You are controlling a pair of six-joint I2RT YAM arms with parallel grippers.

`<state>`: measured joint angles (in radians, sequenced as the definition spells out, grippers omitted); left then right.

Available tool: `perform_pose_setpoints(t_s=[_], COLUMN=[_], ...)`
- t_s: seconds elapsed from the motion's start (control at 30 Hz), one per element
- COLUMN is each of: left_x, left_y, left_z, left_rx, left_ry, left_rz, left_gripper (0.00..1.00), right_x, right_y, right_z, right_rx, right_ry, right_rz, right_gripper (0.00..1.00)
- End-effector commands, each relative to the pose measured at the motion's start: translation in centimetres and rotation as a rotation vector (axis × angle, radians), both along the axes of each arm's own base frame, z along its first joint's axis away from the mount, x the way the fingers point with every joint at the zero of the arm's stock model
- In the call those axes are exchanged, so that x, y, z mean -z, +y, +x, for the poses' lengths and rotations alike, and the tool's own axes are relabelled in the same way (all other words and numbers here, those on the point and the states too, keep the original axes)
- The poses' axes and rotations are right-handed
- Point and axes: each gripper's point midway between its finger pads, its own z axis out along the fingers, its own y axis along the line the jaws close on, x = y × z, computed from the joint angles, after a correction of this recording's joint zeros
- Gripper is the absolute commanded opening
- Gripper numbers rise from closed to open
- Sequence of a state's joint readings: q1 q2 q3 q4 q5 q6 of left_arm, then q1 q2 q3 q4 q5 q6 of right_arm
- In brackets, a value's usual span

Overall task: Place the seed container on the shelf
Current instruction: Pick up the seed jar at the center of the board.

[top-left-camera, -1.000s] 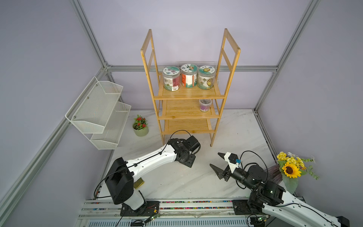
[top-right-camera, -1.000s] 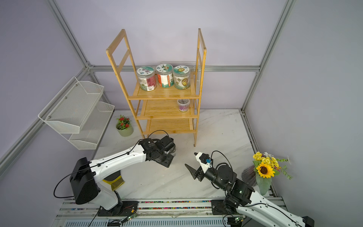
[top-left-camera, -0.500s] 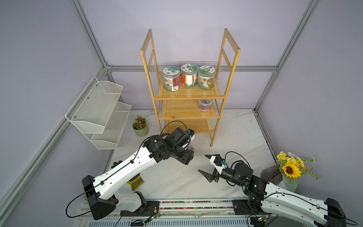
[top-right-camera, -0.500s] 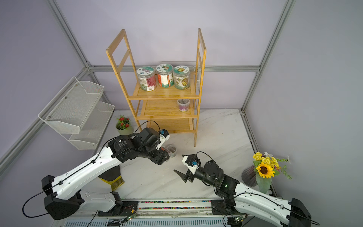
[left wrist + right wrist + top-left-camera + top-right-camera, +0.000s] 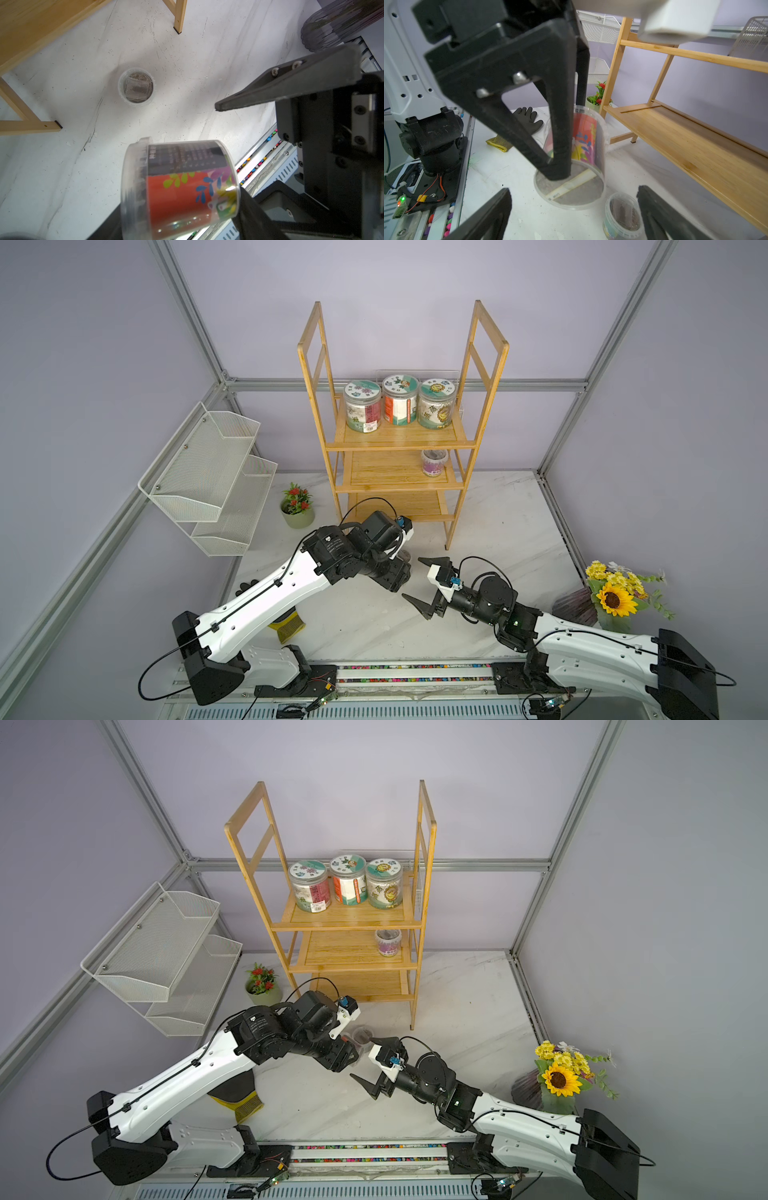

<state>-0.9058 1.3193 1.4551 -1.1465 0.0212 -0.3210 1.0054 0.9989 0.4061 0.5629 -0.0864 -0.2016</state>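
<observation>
While my left gripper (image 5: 398,570) is clamping the tilted seed container (image 5: 182,187) at the shelf's (image 5: 399,435) six o'clock, I am seeing my right gripper (image 5: 412,578) gaping wide, empty, at its five o'clock.

Robot lab cell, pale lilac wall panels (image 5: 124,323) in grey aluminium framing (image 5: 266,383), white-and-black robot arms (image 5: 266,605) mounted on a metal rail (image 5: 415,674), light-brown bamboo three-tier shelf (image 5: 399,435) staged on white marble-look tabletop (image 5: 498,522).
</observation>
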Motion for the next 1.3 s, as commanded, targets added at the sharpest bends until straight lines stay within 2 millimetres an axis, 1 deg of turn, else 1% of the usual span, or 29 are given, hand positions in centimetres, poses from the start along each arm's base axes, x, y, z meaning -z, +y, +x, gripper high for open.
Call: perform_pose_setpoints(t_s=[0.0, 0.23, 0.37, 0.47, 0.63, 0.77, 1.03, 1.17, 1.2, 1.23, 1.27], left_x=[-2.3, -2.6, -2.7, -2.5, -2.6, -2.6, -2.9, -3.0, -3.0, -3.1, -3.2], left_y=[-0.6, -0.9, -1.2, -1.3, -1.5, -1.7, -1.7, -1.6, -1.6, -1.6, -1.5], left_z=[-0.2, -0.3, -0.4, -0.5, -0.5, -0.6, -0.7, -0.8, -0.7, -0.8, -0.7], left_rx=[0.025, 0.033, 0.039, 0.041, 0.049, 0.052, 0.055, 0.058, 0.057, 0.055, 0.052], left_ry=[-0.039, -0.043, -0.042, -0.04, -0.04, -0.04, -0.046, -0.048, -0.05, -0.054, -0.06], left_rz=[-0.059, -0.065, -0.067, -0.063, -0.064, -0.065, -0.064, -0.065, -0.065, -0.063, -0.064], left_gripper=[0.51, 0.51, 0.51, 0.51, 0.51, 0.51, 0.52, 0.57, 0.61, 0.68, 0.72], right_x=[-2.6, -1.8, -1.9, -2.2, -2.1, -2.0, -2.0, -2.1, -2.1, -2.2, -2.3], right_y=[0.8, 1.7, 1.7, 1.6, 1.7, 1.8, 1.7, 1.5, 1.5, 1.4, 1.3], right_z=[0.1, 0.9, 1.0, 1.1, 1.3, 1.5, 1.6, 1.5, 1.5, 1.4, 1.4], right_rx=[-0.008, 0.013, 0.02, 0.024, 0.034, 0.037, 0.047, 0.049, 0.049, 0.049, 0.048], right_ry=[-0.055, -0.043, -0.044, -0.049, -0.05, -0.045, -0.04, -0.038, -0.036, -0.036, -0.036], right_rz=[0.068, 0.045, 0.051, 0.057, 0.046, 0.041, 0.04, 0.05, 0.051, 0.055, 0.059], right_gripper=[0.97, 0.97, 0.9, 0.88, 0.84, 0.77, 0.58, 0.48, 0.46, 0.45, 0.43])
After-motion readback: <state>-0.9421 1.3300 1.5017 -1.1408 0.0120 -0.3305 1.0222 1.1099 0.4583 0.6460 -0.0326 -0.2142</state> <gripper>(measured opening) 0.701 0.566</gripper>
